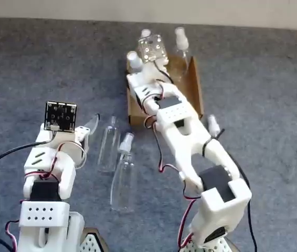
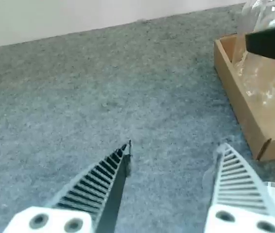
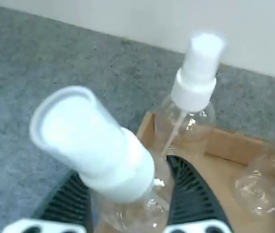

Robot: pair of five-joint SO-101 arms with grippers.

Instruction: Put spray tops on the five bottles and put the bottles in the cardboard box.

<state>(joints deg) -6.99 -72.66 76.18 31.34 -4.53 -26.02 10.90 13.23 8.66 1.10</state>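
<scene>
Gripping a capped bottle (image 3: 128, 204) near its neck, the right arm's jaws hold it tilted at the edge of the cardboard box (image 1: 196, 90), where another capped bottle (image 3: 186, 114) stands at the far end. Over on the left, the other arm's jaws gape empty above the grey worktop (image 2: 79, 97). Two more bottles (image 1: 108, 144) (image 1: 123, 176) lie side by side between the arms.

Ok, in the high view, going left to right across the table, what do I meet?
Left gripper → uncapped bottle → bottle with spray top → cardboard box → loose spray top. The right gripper, shut on a held bottle, overlaps the box, so it is left out.
</scene>
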